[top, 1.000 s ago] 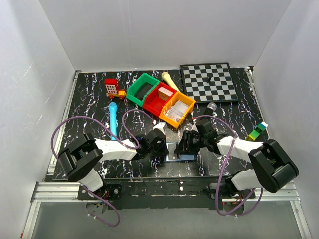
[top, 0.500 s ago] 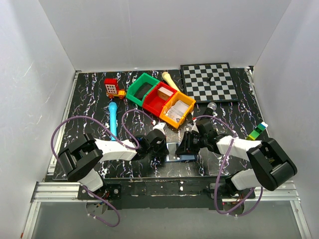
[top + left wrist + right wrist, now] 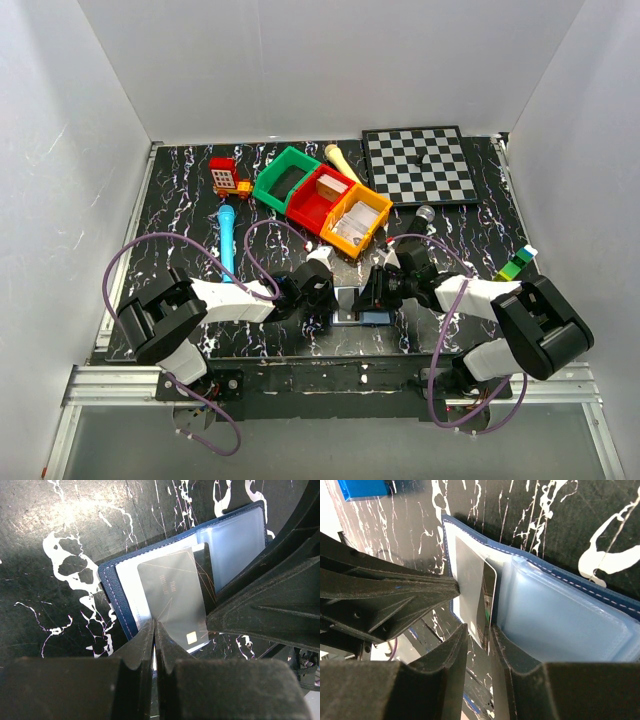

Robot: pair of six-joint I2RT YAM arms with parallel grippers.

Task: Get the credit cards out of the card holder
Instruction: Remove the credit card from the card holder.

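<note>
Tabletop (image 3: 180, 205): one card holder (image 3: 235, 535), three bins (image 3: 316, 203)

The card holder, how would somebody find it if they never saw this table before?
Find the black marbled table's near edge, in front of the orange bin. The card holder lies open there, flat, between the left gripper and the right gripper. It is the only navy-blue case with pale blue-grey insides and a silvery card showing, unlike the bright, deep bin.

No legible text anywhere, faint marks on the grey card (image 3: 172, 597), perhaps printed digits, too blurred to read
</note>
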